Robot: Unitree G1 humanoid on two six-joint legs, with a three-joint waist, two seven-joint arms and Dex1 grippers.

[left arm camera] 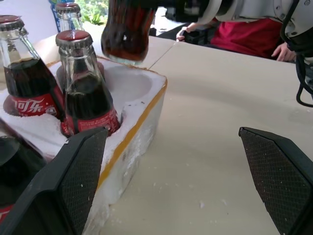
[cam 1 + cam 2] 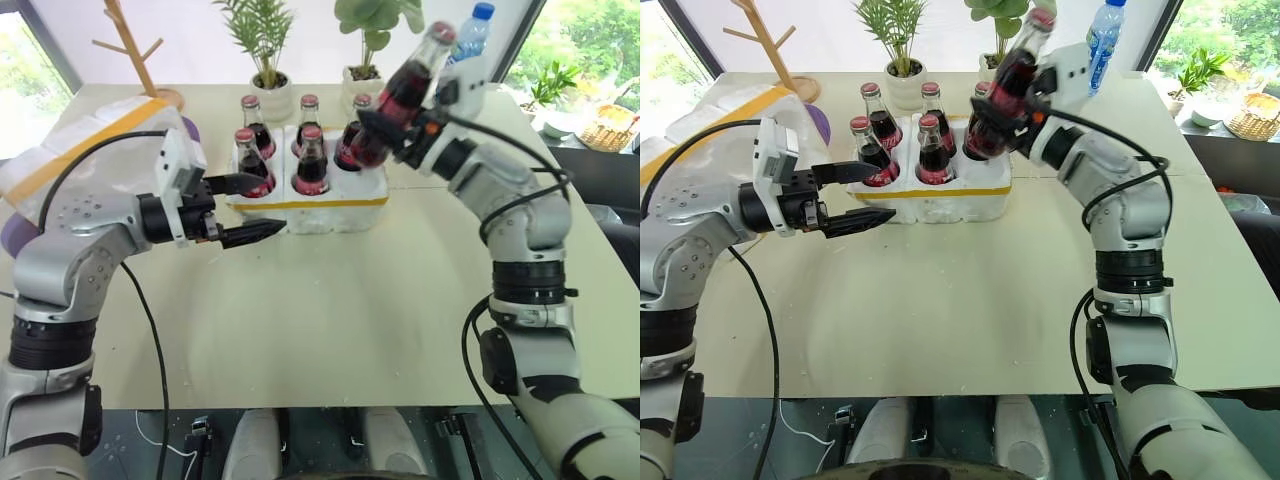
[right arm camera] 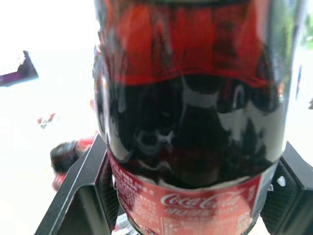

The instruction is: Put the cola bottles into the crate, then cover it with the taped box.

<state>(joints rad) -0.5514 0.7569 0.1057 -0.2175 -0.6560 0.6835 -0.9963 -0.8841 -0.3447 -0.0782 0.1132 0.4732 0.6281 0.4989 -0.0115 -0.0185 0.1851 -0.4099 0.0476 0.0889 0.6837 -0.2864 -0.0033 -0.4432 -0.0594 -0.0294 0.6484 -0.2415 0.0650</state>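
Beige tabletop [image 2: 330, 300] by bright windows, potted plants along its far edge. Crate [image 2: 330, 212] sits mid-table, yellow band along the top of its wall; five cola bottles [image 2: 311, 160] stand in its wells, near right well [image 1: 128, 83] vacant. Right pincer [image 2: 385, 135] clamped on sixth bottle [image 2: 405, 90], held tilted in the air above the crate's right end. Left pincer [image 2: 245, 208] spread wide, holding nothing, just at the crate's near left corner. Taped box [image 2: 85, 150] lies at far left of table.
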